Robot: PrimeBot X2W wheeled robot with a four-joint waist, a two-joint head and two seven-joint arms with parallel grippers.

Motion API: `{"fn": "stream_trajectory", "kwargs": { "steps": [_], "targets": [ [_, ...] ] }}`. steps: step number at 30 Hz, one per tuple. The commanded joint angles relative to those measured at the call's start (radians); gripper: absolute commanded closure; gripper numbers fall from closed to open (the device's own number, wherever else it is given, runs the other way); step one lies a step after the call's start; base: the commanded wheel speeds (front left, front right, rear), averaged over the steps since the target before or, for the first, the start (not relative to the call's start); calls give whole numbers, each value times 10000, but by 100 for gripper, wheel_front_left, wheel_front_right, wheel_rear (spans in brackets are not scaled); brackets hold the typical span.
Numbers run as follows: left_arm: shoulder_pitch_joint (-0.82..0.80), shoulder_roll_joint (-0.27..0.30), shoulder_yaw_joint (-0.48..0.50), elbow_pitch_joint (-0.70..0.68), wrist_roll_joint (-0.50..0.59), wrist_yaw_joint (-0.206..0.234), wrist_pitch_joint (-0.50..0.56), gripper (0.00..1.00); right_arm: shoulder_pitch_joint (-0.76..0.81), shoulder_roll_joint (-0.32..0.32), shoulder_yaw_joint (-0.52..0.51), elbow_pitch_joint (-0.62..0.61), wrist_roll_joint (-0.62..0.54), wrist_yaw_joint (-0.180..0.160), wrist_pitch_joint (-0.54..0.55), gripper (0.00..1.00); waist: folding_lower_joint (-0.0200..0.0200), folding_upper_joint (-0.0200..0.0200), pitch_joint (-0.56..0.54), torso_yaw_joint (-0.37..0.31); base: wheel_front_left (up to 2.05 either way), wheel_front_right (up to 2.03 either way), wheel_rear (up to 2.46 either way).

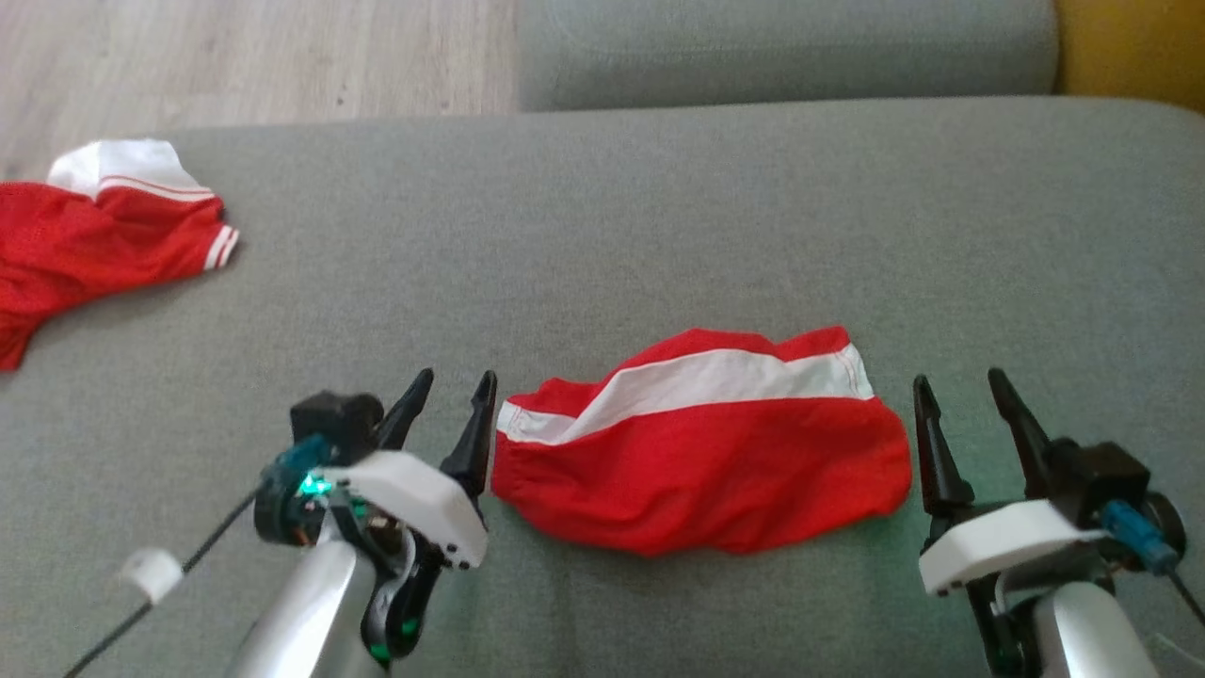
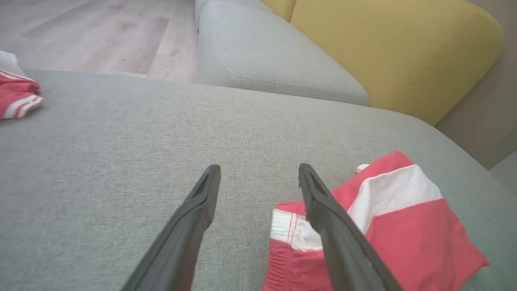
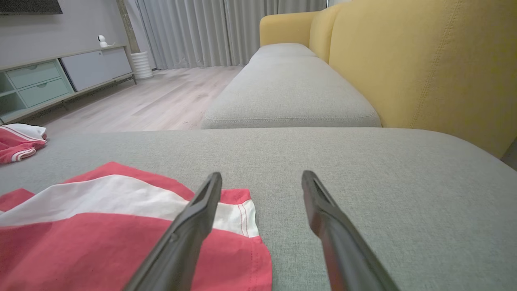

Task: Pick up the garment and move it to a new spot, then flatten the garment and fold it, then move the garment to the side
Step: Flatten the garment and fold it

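Red-and-white garment (image 1: pixel 701 461) lies on grey sofa cushion (image 1: pixel 659 207), possibly folded; left claw (image 1: pixel 457 381) spread, empty, just beside its left end, right claw (image 1: pixel 955 381) spread just off its right end, second red garment (image 1: pixel 94 235) well left.

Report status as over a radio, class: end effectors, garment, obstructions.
Left end effector open, right end effector open, both empty. Red-and-white garment lies on grey cushion between them. Second red garment far left, clear of the work.
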Motion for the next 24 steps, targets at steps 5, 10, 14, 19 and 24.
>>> {"fn": "stream_trajectory", "kwargs": {
  "steps": [5,10,14,19,24],
  "targets": [
    [-1005,-23,167,333,-455,-223,968,0,-652,-41,274,-435,-201,73,85,0,-2,0,468,-87,0,0,0],
    [-1254,101,-23,558,-728,-471,1698,0,-775,-41,249,-413,-290,73,93,0,-2,0,691,-135,0,0,0],
    [-1190,244,-186,354,-1045,-680,2111,0,-815,-41,202,-347,-332,73,63,0,-2,0,750,-169,0,0,0],
    [-912,380,-356,-147,-1576,-829,2545,0,-803,-41,189,-277,-356,73,48,0,-2,0,728,-231,0,0,0],
    [-747,559,-528,-152,-1773,-849,2928,0,-785,-41,280,-171,-367,73,63,0,-2,0,625,-364,0,0,0]
  ]
}}
